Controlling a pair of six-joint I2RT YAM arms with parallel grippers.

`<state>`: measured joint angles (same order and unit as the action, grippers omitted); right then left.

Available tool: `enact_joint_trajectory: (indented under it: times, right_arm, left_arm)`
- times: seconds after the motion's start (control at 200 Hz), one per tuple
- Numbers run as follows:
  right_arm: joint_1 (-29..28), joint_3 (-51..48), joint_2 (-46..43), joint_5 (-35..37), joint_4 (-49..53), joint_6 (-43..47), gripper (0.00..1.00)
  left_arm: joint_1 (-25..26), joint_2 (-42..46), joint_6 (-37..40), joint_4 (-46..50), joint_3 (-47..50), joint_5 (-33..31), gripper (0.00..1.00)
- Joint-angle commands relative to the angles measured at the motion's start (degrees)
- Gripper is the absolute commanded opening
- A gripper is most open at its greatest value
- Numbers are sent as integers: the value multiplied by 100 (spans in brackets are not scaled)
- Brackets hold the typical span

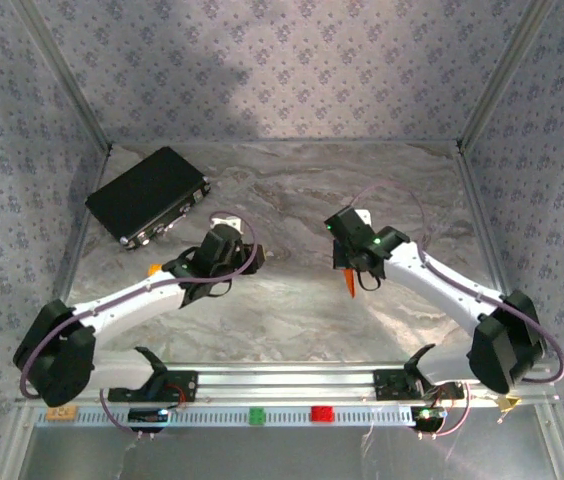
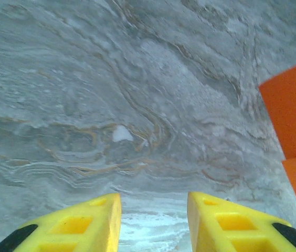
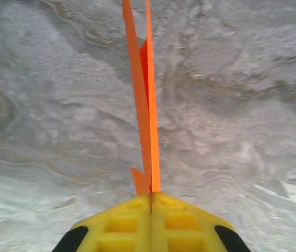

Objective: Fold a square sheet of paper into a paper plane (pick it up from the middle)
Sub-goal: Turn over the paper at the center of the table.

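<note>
Right wrist view: the paper (image 3: pixel 145 105) is folded flat and seen edge-on, a thin orange strip running straight away from the camera and cut off at the top of the frame. Its layers overlap, so I cannot count the folds or make out the full shape. A short flap sticks out at its near end, just left of where it is gripped. The right gripper (image 3: pixel 150 199) has its two yellow fingers pressed tight together on that near end, with no gap showing, and holds the paper above the table.

From the top camera only a small orange tip of it shows, poking out below the right gripper at mid-table, right of centre; the gripper body hides the rest.

In the left wrist view an orange surface with one crease across it sits at the right edge and is cut off there. I cannot tell which part of the paper that is. The left gripper (image 2: pixel 153 202) stands partly open, its two yellow fingers apart, with nothing between them but bare marbled table (image 1: pixel 292 190).

A small orange speck (image 1: pixel 154 268) shows beside the left arm from above, too small to identify.

Further out, one black case (image 1: pixel 148 195) lies tilted in the far left corner. On the rail at the near edge sit one green block (image 1: pixel 258 415) and one red block (image 1: pixel 320 413), just apart.
</note>
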<state>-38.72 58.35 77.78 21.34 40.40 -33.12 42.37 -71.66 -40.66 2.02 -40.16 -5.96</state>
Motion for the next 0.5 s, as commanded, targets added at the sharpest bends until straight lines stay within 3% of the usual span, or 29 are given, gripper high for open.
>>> enact_joint_trajectory:
  times: [0.0, 0.16, 0.495]
  right_arm:
    - [-317, 352, 365, 1362, 818, -16, 4]
    - [-650, 713, 1006, 1828, 1188, -146, 4]
    - [-1386, 1798, 2680, 1911, 1487, -200, 5]
  left_arm:
    - [-76, 366, -195, 247, 109, -549, 37]
    - [-104, 1024, -382, 506, 342, -1220, 37]
    - [-129, 2224, -686, 1273, 627, -2382, 36]
